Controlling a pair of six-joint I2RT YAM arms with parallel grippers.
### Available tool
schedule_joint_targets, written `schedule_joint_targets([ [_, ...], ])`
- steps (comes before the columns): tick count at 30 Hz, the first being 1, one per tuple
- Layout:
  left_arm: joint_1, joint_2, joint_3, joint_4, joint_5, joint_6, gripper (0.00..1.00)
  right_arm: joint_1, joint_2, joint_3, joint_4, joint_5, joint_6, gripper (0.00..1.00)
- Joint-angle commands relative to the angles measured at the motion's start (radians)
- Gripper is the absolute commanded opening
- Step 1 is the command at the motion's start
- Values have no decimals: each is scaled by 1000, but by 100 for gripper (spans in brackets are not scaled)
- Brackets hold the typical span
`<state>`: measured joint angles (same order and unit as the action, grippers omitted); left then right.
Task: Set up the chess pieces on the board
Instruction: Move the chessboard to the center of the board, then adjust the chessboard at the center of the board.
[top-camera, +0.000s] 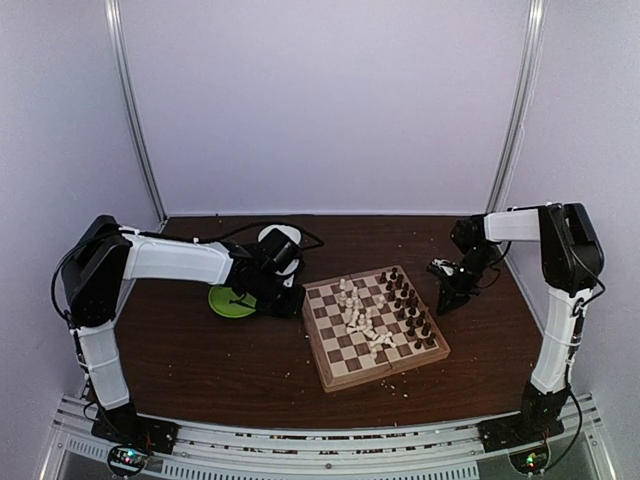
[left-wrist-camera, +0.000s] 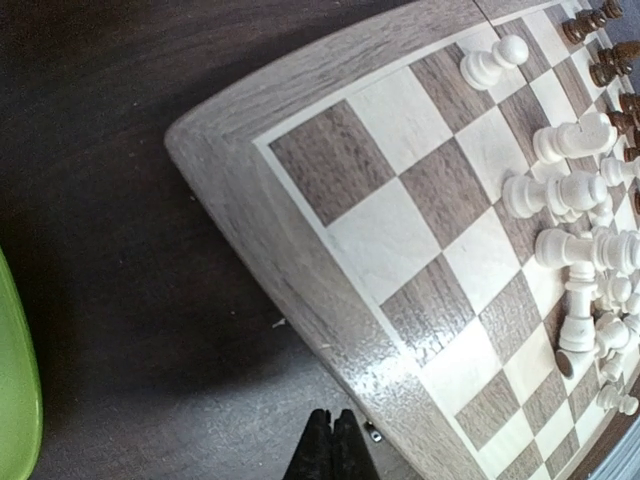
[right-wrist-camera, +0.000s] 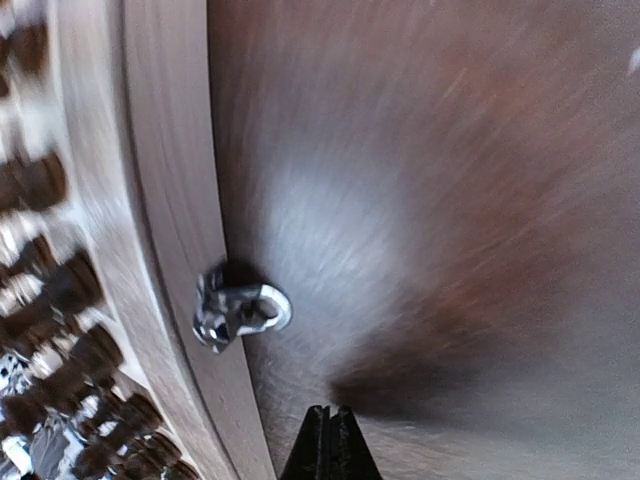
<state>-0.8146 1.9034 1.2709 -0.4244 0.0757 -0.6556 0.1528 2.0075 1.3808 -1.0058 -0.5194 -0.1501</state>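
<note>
Overhead: the board lies angled mid-table, dark chess pieces lined along its right side, white ones jumbled centrally. Left wrist: left gripper pinched together, empty, beside the board's edge. Right wrist, blurred: right gripper likewise closed, empty, near the board's metal clasp

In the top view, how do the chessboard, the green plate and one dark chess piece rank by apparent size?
1. chessboard
2. green plate, partly hidden by the left arm
3. dark chess piece, by far the smallest
</note>
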Motion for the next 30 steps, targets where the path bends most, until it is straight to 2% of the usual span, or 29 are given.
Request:
schedule_joint_targets([
  [1,0,14,-5,42,10,7,0,49,-52,-100,-49,-53,-38,0],
  [5,0,3,-26,43,-1,6,0,106,-93,-164,-47,-59,-58,0],
  [12,0,-63,-80,61,-31,-9,3,175,-123,-210,-51,-183,-68,0],
  [19,-2,-138,-99,72,-70,7,5,167,-111,-204,-44,-200,-61,0],
  [23,-15,-179,-66,94,-61,99,14,98,-182,-203,-31,-149,-56,1],
  [26,-39,-186,6,94,-52,216,27,24,-257,-205,-9,-129,-65,10],
  [30,-89,-145,138,74,-44,367,36,-37,-394,-235,54,-111,-136,29],
])
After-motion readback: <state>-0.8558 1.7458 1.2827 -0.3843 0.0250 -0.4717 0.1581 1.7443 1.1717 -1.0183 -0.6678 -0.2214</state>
